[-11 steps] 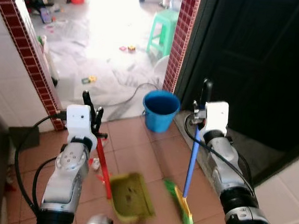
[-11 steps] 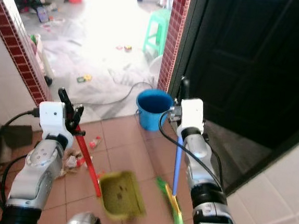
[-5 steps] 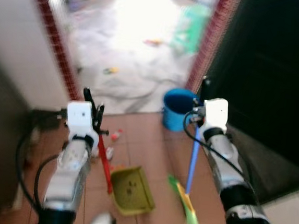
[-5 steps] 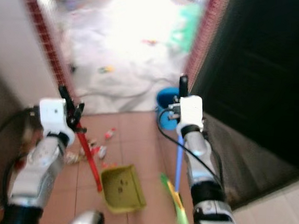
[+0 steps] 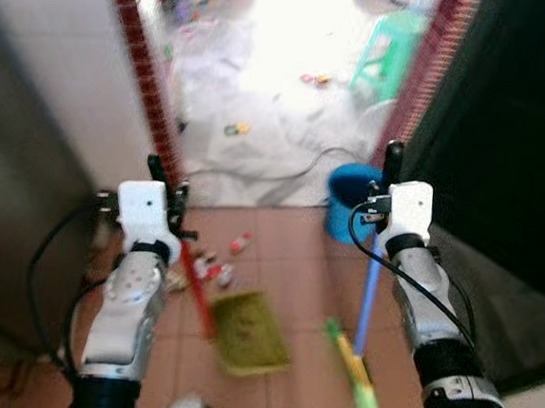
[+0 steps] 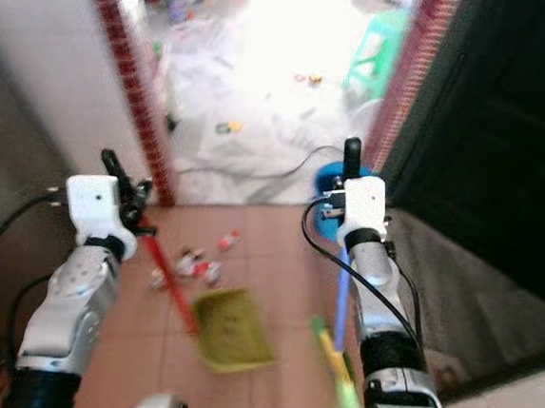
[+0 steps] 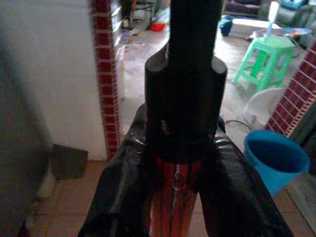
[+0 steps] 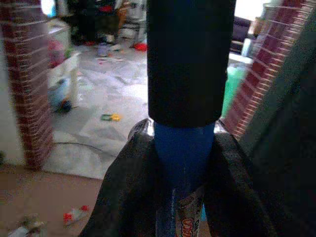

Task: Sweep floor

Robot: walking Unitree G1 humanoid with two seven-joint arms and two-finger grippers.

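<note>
- Left gripper (image 5: 167, 178), left-centre of the head view, pinches the dustpan handle (image 5: 195, 288); the left wrist view shows both fingers (image 7: 123, 192) pressed onto the red shaft, black cap above them.
- Red handle slopes down and toward frame centre to the dustpan (image 5: 250, 331), yellow-green, low at lower centre. Cannot tell if it touches the floor; pic blurred.
- Right gripper (image 5: 389, 181), right of centre, is clamped on the broom handle (image 5: 368, 293); in the right wrist view the fingers (image 8: 131, 192) squeeze the blue shaft just under its black end grip.
- Blue shaft runs nearly vertical down to the broom head (image 5: 357, 379), green/yellow, at lower right of centre, angled, apart from the dustpan's right edge.
- Litter (image 5: 215, 268): several small red/white scraps on terracotta floor tiles (image 5: 287, 253), just above and left of the dustpan, beside the red handle. One more scrap (image 5: 240, 244) slightly higher.
- Blue bucket (image 5: 351, 199) stands behind the right gripper, at the doorway.
- Red-tile pillar (image 5: 150, 79) upper left; dark door (image 5: 517, 139) along right side.
- Beyond the doorway: bright pale floor, green stool (image 5: 390, 57) upper right, a cable (image 5: 285, 172) curving across, small toys scattered.
</note>
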